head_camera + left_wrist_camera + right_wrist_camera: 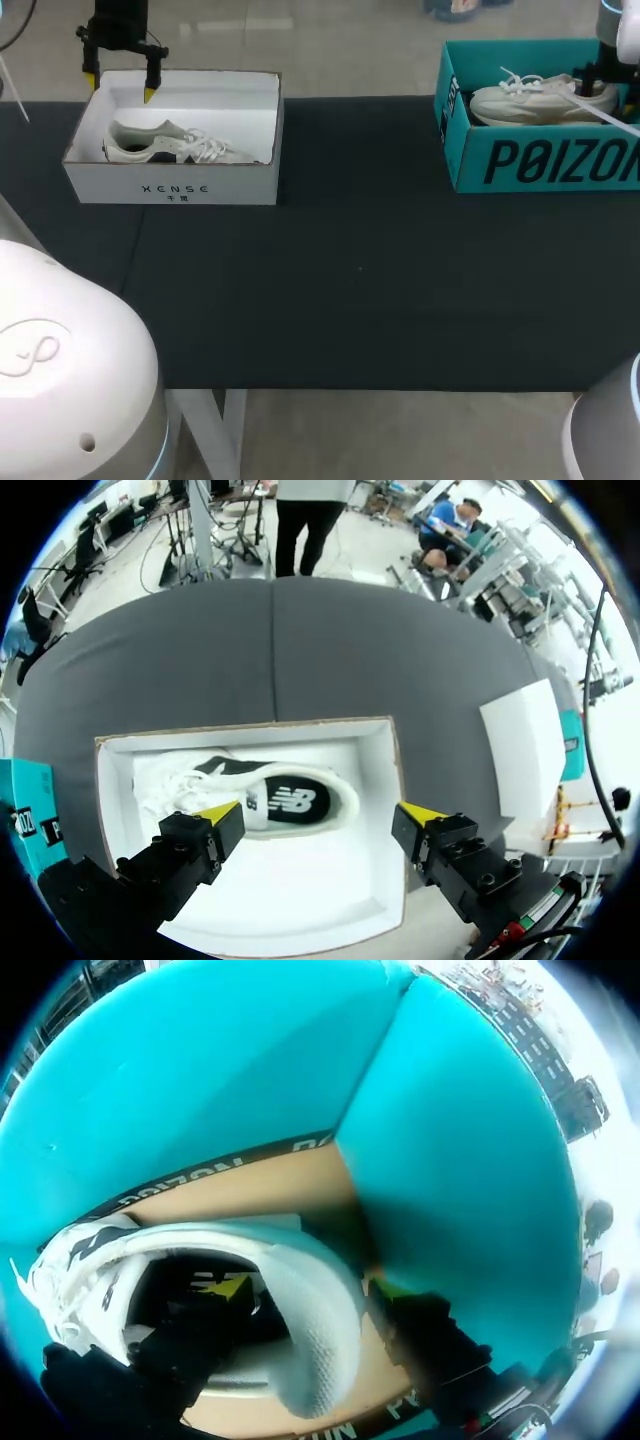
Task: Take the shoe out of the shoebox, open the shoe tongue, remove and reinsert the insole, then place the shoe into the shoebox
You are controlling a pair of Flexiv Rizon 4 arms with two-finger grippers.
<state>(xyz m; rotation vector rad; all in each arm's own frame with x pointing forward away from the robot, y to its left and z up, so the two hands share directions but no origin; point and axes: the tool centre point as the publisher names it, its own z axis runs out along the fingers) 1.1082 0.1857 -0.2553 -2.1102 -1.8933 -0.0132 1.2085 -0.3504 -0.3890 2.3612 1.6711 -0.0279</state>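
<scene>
Inside the white shoebox (170,186) lies a white-and-black sneaker (168,143). It rests on its sole on the box floor, its opening facing up and its laces loose, the toe end pointing away from the box's left wall. The sneaker lies in the near half of the box, along the near long wall.

Above this box hangs the left hand (320,812), fingers spread wide and holding nothing. In the head view it is over the box's far rim, near the far left corner. In the left wrist view one yellow tip shows over the sneaker's laced end and the other over the box's side wall.

Well apart from the white shoebox, to its right along the far side of the dark surface (350,290), stands a teal shoebox (540,162). It holds a white shoe (530,100), which sits high in it with its toe toward the white shoebox and a lace trailing over the rim. The right hand (310,1290) is down at this shoe's heel, partly in the shoe's opening; whether it grips the heel I cannot tell.
</scene>
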